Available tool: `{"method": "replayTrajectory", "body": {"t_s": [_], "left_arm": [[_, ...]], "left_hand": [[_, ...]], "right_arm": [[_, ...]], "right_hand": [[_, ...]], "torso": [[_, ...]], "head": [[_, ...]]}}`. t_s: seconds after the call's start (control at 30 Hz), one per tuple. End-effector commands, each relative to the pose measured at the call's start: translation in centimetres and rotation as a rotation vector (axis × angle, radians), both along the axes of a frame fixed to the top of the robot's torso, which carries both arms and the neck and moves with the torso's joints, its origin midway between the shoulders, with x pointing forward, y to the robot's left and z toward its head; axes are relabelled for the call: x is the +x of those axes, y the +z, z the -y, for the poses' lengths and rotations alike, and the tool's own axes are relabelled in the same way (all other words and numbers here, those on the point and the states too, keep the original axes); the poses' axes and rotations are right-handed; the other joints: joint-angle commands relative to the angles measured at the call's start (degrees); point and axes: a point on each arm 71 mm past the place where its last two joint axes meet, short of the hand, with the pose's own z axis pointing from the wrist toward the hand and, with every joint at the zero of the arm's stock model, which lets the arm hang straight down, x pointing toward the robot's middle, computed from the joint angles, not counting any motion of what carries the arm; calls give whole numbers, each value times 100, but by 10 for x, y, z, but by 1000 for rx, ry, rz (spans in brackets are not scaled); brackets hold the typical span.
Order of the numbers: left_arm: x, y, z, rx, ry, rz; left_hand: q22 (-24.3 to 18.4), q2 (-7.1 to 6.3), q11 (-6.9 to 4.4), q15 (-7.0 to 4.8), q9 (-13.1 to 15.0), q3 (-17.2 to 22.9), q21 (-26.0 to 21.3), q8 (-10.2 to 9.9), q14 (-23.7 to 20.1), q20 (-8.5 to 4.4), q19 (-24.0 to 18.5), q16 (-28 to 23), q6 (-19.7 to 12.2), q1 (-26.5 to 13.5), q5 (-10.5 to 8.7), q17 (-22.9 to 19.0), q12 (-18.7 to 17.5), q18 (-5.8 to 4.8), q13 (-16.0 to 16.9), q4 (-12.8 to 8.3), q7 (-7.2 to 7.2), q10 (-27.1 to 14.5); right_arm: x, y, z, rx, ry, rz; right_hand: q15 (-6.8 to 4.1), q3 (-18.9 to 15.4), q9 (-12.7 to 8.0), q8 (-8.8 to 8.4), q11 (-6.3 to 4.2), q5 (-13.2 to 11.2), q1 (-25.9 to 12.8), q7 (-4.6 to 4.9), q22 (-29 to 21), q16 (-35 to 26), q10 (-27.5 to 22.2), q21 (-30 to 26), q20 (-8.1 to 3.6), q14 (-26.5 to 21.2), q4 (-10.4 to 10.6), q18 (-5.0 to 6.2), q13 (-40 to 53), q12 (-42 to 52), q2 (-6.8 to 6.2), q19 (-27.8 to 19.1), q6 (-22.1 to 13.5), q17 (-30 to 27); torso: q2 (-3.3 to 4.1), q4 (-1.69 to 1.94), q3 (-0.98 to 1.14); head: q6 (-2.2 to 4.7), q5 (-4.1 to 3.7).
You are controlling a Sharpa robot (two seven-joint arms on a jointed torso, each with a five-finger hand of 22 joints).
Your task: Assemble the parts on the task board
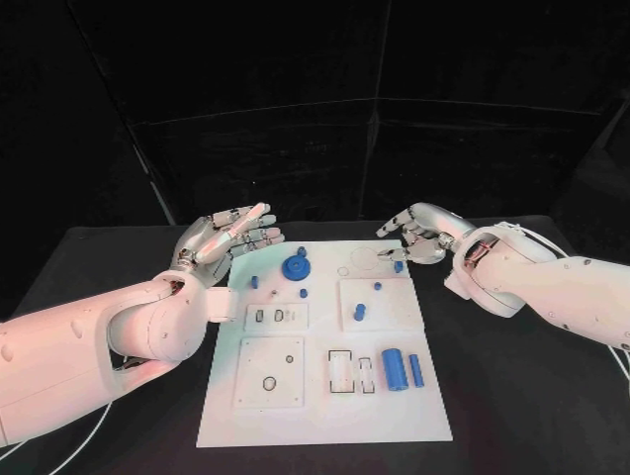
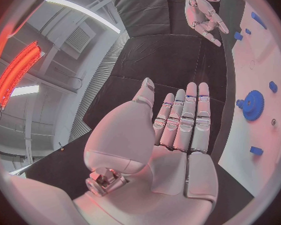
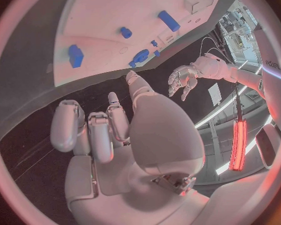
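The white task board [image 1: 329,406] lies in the middle of the black table. A blue gear [image 1: 298,267] stands near its far end; the left wrist view has this gear [image 2: 253,105] beside my fingers. A thick blue cylinder [image 1: 395,368] and a thin blue peg [image 1: 416,370] lie near the right edge. Small blue pieces [image 1: 359,314] dot the middle. My left hand [image 1: 232,236] hovers over the far left corner, fingers straight and apart, holding nothing. My right hand [image 1: 417,237] hovers at the far right corner, fingers half curled, empty, just behind a small blue piece [image 1: 398,265].
Several white raised blocks with slots and holes [image 1: 272,371] sit on the board. Black table [image 1: 528,396] surrounds the board on all sides. A dark curtain closes the back.
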Motion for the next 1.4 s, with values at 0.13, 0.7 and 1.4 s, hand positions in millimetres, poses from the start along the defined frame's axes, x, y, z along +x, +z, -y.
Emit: {"method": "replayTrajectory", "body": {"t_s": [0.13,0.7,1.4], "left_arm": [[2,1,1,-8,-12,10],[6,-1,-1,-3,-3,10],[8,-2,1,-3,-6,8]], "left_hand": [[-10,20,0,-4,1,12,-25,-39,37,7,41,-18,40,42,20,-4,-19,73,-1,-37,55,34],[-12,23,-2,-5,1,11,-28,-39,41,6,46,-20,46,45,20,-5,-20,73,-1,-41,52,40],[-14,25,-3,-5,1,10,-31,-41,42,5,49,-24,48,48,20,-6,-23,73,-1,-46,52,43]], "right_arm": [[1,-1,21,56,24,-23],[9,-21,44,-15,-14,-85],[10,-36,41,-35,-16,-121]], "right_hand": [[6,-45,-7,-26,9,-162,107,12,-22,-23,-87,-42,-2,501,-93,33,43,-53,30,-47,-13,1034],[0,-64,3,3,-1,156,260,2,-32,-18,-120,-51,-6,505,-240,35,17,-85,85,-49,30,1053],[-9,-83,16,39,-15,147,242,-15,0,-6,-79,-36,-13,513,-252,29,53,-47,122,-28,116,1085]], "torso": [[-6,-15,27],[0,8,-4],[-4,7,-8]], "head": [[9,-47],[-21,-140],[-52,-137]]}}
